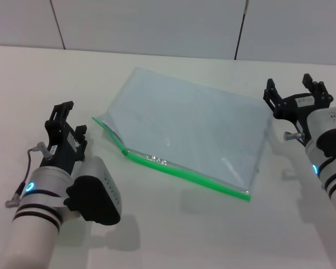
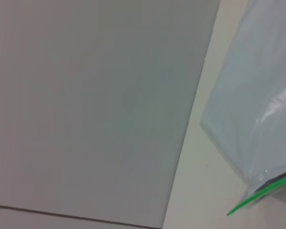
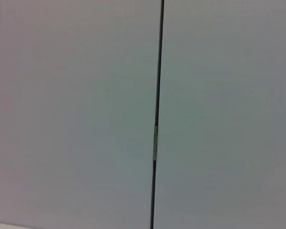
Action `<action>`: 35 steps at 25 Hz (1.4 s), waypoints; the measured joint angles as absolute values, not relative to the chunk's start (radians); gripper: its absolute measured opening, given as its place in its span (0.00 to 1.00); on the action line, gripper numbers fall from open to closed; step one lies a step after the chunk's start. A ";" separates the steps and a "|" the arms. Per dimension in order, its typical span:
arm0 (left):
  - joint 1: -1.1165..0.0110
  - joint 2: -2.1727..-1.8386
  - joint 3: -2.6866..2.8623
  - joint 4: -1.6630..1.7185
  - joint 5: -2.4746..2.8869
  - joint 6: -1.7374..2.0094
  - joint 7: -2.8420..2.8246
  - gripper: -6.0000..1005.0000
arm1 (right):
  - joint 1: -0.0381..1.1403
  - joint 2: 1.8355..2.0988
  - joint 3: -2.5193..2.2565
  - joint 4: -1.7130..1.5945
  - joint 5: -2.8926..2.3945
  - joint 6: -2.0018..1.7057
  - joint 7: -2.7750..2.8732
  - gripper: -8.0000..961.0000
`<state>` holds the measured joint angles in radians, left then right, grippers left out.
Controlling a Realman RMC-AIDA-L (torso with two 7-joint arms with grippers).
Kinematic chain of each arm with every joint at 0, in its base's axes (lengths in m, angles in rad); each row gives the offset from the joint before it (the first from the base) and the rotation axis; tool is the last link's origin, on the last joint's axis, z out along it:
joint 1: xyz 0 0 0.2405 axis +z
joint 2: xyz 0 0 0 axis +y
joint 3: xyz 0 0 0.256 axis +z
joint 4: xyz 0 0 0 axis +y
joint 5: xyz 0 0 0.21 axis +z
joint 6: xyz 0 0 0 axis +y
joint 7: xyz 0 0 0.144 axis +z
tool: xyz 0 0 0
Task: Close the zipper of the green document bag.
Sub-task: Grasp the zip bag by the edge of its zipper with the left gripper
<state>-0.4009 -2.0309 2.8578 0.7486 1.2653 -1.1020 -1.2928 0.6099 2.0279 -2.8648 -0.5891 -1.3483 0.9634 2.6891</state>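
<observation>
Diagonally, green document bag point(image 1: 196, 134), zipper point(image 1: 185, 171) nearest.

a wide white table point(image 1: 173, 235) fills most of the head view, matte and evenly lit, with soft shadows lying on it. behind its far edge stands a pale grey panelled wall point(image 1: 157, 25) (split by thin dark seams, one slanting at the left, one near the right). the right wrist view shows one such dark seam point(image 3: 157, 95) running between two plain panels.

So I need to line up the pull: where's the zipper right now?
In the head view, the zipper runs along the green document bag's near edge, between the left gripper and right gripper.
</observation>
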 joint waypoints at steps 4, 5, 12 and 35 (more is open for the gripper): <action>-0.403 -2.031 2.858 0.749 1.264 -1.103 -1.247 0.68 | 0.606 2.028 -2.857 -0.589 -1.348 0.963 2.689 0.84; -0.403 -2.031 2.858 0.749 1.264 -1.103 -1.237 0.68 | 0.605 2.028 -2.857 -0.589 -1.348 0.963 2.689 0.84; -0.408 -2.031 2.858 0.749 1.271 -1.090 -1.134 0.68 | 0.603 2.028 -2.855 -0.589 -1.348 0.963 2.689 0.83; -0.421 -2.031 2.849 0.729 1.253 -1.058 -1.186 0.68 | 0.597 2.028 -2.855 -0.589 -1.348 0.963 2.689 0.83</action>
